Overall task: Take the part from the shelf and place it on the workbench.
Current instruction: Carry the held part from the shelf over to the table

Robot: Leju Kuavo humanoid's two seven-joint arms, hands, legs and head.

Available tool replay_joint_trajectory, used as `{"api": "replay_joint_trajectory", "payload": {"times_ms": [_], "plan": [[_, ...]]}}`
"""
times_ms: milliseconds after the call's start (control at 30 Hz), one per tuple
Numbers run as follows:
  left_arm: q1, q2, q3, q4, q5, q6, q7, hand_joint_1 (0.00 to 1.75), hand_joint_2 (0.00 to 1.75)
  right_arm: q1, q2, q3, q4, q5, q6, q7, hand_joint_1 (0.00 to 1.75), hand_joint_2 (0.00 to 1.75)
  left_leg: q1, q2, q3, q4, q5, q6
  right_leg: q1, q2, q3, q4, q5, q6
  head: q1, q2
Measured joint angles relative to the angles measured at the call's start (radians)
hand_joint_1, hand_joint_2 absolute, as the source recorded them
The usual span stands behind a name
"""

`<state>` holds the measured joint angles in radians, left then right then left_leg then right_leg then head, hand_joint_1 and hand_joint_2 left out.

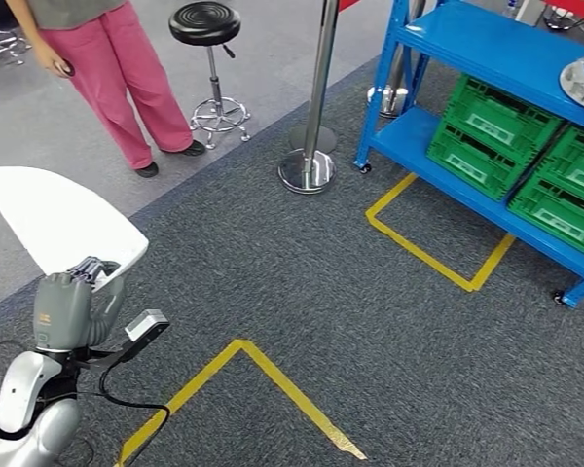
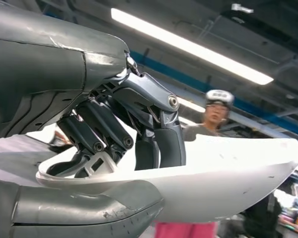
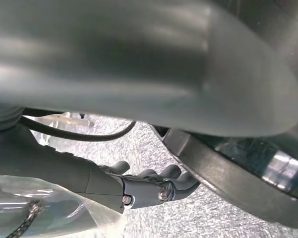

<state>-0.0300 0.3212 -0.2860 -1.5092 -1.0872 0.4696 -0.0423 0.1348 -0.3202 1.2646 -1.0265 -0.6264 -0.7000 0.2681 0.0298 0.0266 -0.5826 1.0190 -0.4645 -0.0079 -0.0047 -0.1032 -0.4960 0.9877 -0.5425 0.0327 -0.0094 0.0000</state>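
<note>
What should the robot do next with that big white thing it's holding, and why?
Probably keep carrying it and turn to find the workbench. The left hand already grips the white part, fingers hooked over its rim, so picking up is done. The head view has carpet, yellow floor tape and the blue shelf, but no workbench to set it on yet.

Right hand (image 3: 140, 186) hangs over grey speckled carpet (image 3: 177, 218), fingers (image 3: 177, 173) loosely curled, holding nothing.
</note>
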Motion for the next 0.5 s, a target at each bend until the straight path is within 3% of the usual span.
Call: {"api": "replay_joint_trajectory", "payload": {"times_ms": [67,133,167,200,233,267,333,400,467,500], "plan": [[-0.004,0.0,0.002,0.0,0.0,0.0,0.0,1.75,1.75,-0.004,-0.001,0.0,-0.001,-0.002,0.0,-0.004,0.0,0.0,-0.002,-0.019,0.0,-0.001,0.002,0.013,-0.004,0.051,-0.04,0.084,-0.049,0.004,0.003,0.0],[-0.008,-0.001,0.002,0.0,0.0,0.0,0.0,1.75,1.75,-0.008,-0.001,0.001,-0.002,-0.005,0.0,-0.01,0.0,0.0,-0.009,-0.04,-0.002,-0.001,0.003,0.021,-0.003,0.092,-0.119,0.238,-0.111,-0.001,0.004,0.0],[-0.008,-0.002,0.002,0.0,0.0,-0.001,0.0,1.75,1.75,-0.009,-0.001,0.001,-0.002,-0.006,0.0,-0.012,0.0,0.0,-0.013,-0.052,-0.002,0.0,0.003,0.023,-0.001,0.098,-0.155,0.297,-0.123,-0.006,0.004,0.0],[-0.008,-0.003,0.001,0.0,0.0,-0.001,0.0,1.75,1.75,-0.009,-0.001,0.001,-0.002,-0.007,0.0,-0.013,0.0,0.0,-0.016,-0.066,-0.001,0.0,0.003,0.024,0.002,0.101,-0.176,0.319,-0.115,-0.012,0.004,0.0],[-0.008,-0.004,0.001,0.0,0.0,-0.002,0.0,1.75,1.75,-0.01,-0.001,0.002,-0.002,-0.008,0.0,-0.014,0.0,0.0,-0.019,-0.082,0.0,0.0,0.003,0.025,0.006,0.105,-0.175,0.296,-0.085,-0.02,0.003,0.0],[-0.009,-0.004,0.001,0.0,0.001,-0.002,0.0,1.75,1.75,-0.01,-0.001,0.002,-0.002,-0.009,0.0,-0.014,0.0,0.0,-0.02,-0.098,0.001,0.0,0.003,0.025,0.01,0.116,-0.157,0.236,-0.042,-0.028,0.003,0.0],[-0.01,-0.005,0.001,0.0,0.002,-0.002,0.0,1.75,1.75,-0.01,-0.001,0.002,-0.002,-0.01,0.0,-0.015,0.0,0.0,-0.021,-0.126,0.0,0.001,0.004,0.024,0.013,0.166,-0.101,0.092,0.03,-0.042,0.003,0.0],[-0.01,-0.006,0.001,0.0,0.006,-0.004,0.0,1.75,1.75,-0.011,-0.001,0.004,-0.004,-0.011,0.0,-0.015,0.0,0.0,-0.019,-0.151,-0.006,0.001,0.006,0.018,0.014,0.195,-0.069,0.025,0.049,-0.043,0.003,0.0],[-0.008,-0.006,0.002,0.0,0.011,-0.005,0.0,1.75,1.75,-0.013,-0.001,0.005,-0.006,-0.014,0.0,-0.016,0.0,0.0,-0.016,-0.174,-0.012,-0.002,0.011,0.006,0.012,0.173,-0.059,0.014,0.053,-0.042,0.004,0.0],[-0.007,-0.006,0.002,0.0,0.012,-0.006,0.0,1.75,1.75,-0.014,-0.001,0.005,-0.008,-0.015,0.0,-0.015,0.0,0.0,-0.017,-0.166,-0.015,0.002,0.007,0.001,0.011,0.16,-0.056,0.007,0.056,-0.044,0.003,0.0]]}}
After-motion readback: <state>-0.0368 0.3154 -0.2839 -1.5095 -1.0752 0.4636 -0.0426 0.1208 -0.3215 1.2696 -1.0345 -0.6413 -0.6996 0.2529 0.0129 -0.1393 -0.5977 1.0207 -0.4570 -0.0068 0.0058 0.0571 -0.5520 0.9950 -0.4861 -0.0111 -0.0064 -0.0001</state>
